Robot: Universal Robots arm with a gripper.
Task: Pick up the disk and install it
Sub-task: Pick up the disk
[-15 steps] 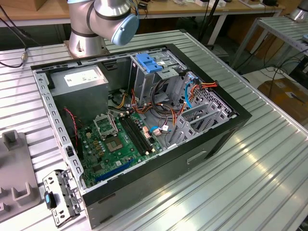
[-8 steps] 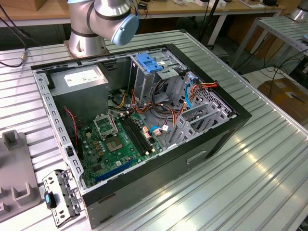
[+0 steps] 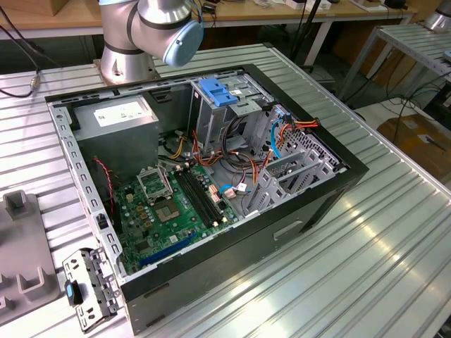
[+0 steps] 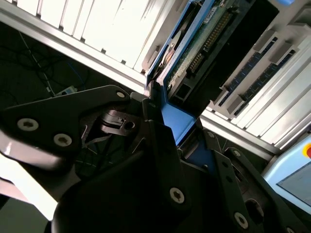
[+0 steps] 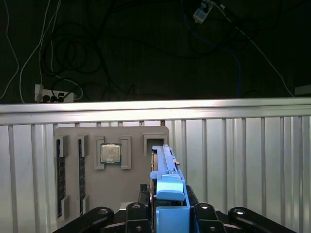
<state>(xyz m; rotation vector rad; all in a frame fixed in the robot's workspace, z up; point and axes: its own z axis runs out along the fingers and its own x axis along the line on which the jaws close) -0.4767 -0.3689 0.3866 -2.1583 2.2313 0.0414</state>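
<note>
Ribbed aluminium bench [image 5: 243, 160] ends at a bright edge, with dark floor and cables beyond. In both wrist views the claw [image 5: 167, 216] is clamped on the disk [image 5: 167, 189], held edge-up in front of a grey parts tray [image 5: 112, 194]. Black fingers [image 4: 163, 145] hide part of the disk's blue rail. In the exterior view the open computer case [image 3: 232, 260] has bare bench on the exterior view's right.

The disk [image 5: 167, 194] runs out of the first wrist view between the jaws (broad faces hidden); the exterior view crops the arm [image 3: 151, 28].
</note>
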